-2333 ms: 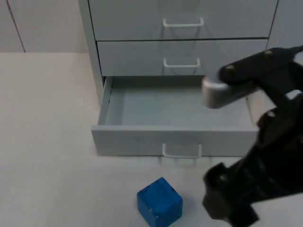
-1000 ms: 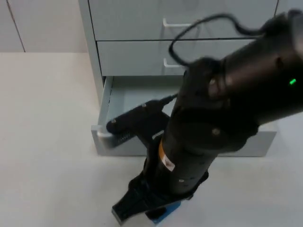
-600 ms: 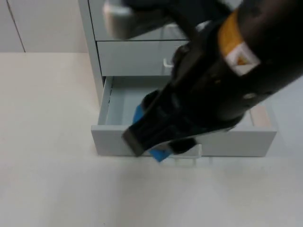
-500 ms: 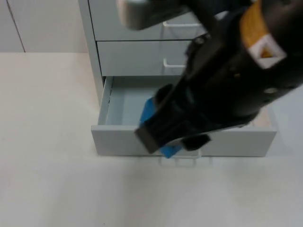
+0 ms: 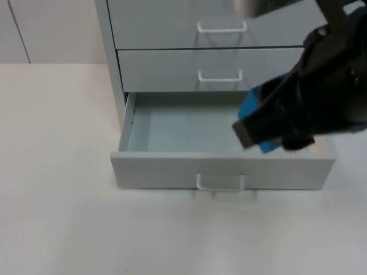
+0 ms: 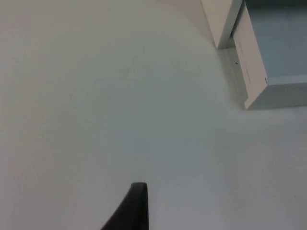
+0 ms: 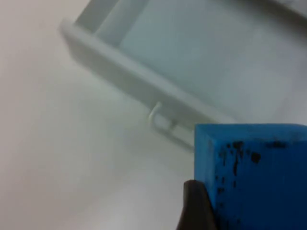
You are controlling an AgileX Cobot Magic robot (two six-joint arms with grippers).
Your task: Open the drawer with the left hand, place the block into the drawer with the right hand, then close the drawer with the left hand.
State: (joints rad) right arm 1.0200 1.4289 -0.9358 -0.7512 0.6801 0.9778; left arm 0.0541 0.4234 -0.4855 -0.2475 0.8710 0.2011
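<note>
On the left, the white table (image 5: 57, 172) is bare, smooth and matte. The left gripper (image 6: 136, 211) waits over this part of the table, near the corner of the cabinet (image 5: 172, 28); its fingers are open.

In the middle stands the grey cabinet with flat fronts and thin white wire handles. Its lowest drawer (image 5: 218, 169) is pulled out, a shallow rectangular box with a smooth, pale inside.

On the right, the right gripper (image 5: 269, 129) holds the block (image 5: 261, 114) closed between its fingers, in the air above the right part of the open drawer. The block is a blue cube with sharp edges and some dark speckles on one face, as the right wrist view shows (image 7: 254, 172).

The risk I see is in the release. The block hangs near the drawer's front wall, so it could hit the rim and fall on the table. Dropped from this height, a hard cube may also bounce or tip.
</note>
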